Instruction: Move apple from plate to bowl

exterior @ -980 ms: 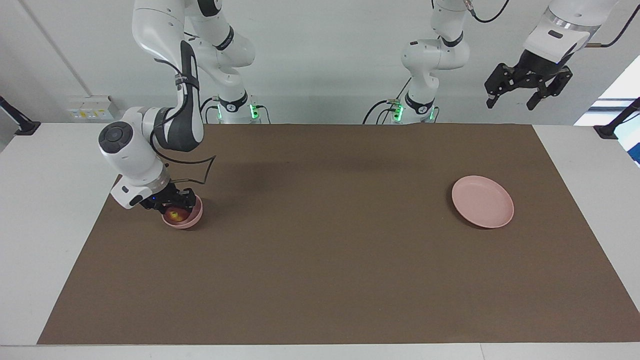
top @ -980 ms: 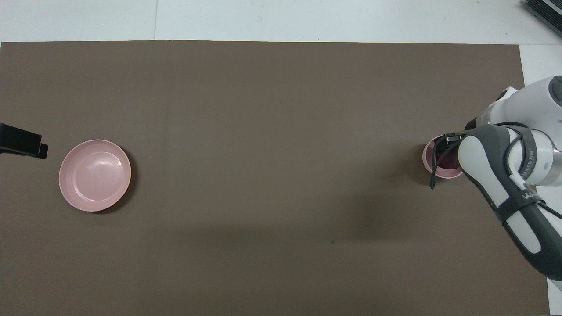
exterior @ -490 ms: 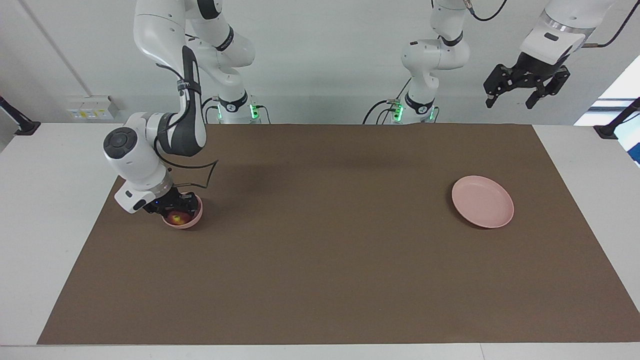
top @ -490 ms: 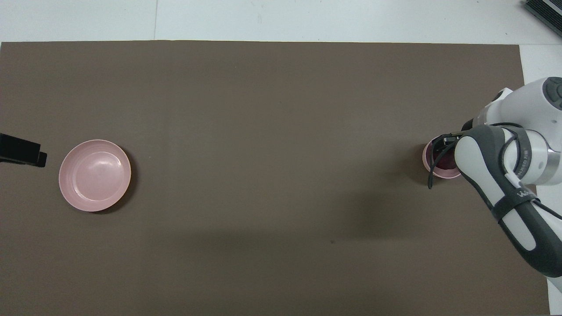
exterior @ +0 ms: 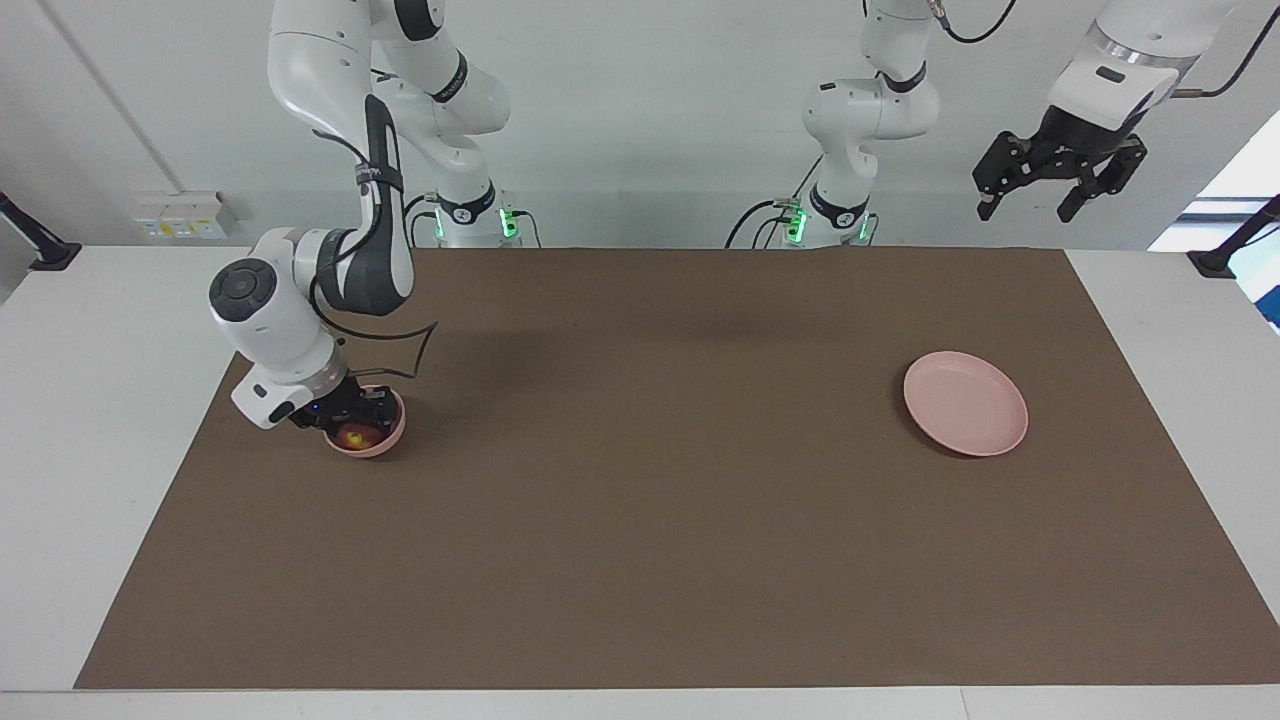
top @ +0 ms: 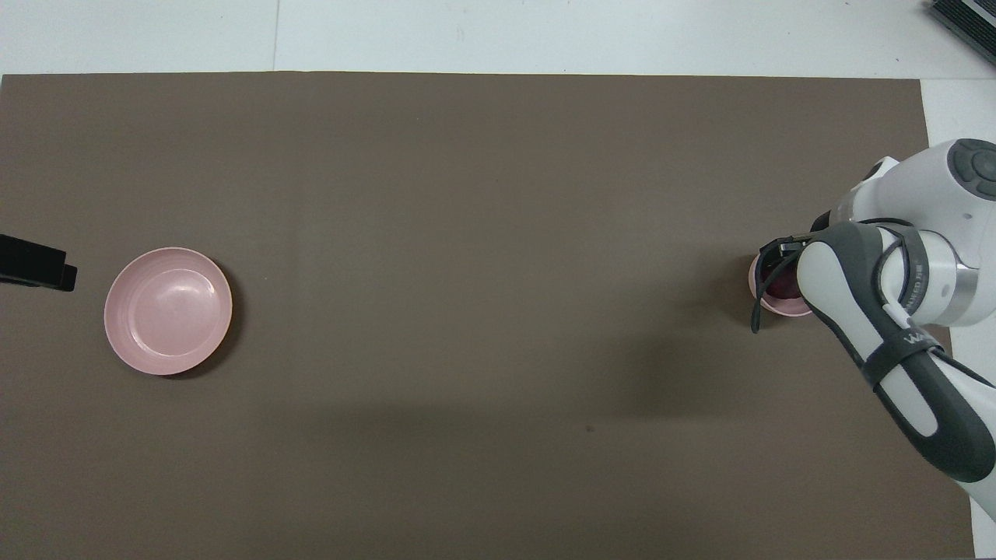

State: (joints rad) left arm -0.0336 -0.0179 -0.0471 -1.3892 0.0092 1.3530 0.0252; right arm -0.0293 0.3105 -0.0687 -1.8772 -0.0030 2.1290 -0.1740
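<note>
The dark red apple (exterior: 355, 437) with its yellowish patch lies in the small pink bowl (exterior: 393, 432) at the right arm's end of the table. My right gripper (exterior: 345, 414) reaches down into the bowl, right at the apple. In the overhead view the right arm covers most of the bowl (top: 764, 302), and only a bit of the apple (top: 778, 286) shows. The flat pink plate (exterior: 965, 403) lies bare at the left arm's end of the table; it also shows in the overhead view (top: 168, 310). My left gripper (exterior: 1028, 200) waits open, high in the air.
A brown mat (exterior: 640, 520) covers most of the white table. A tip of the left gripper (top: 35, 266) shows beside the plate in the overhead view.
The right arm's wrist and elbow have shifted a little over the bowl. The apple has come down a little further in the bowl. The left gripper has barely moved.
</note>
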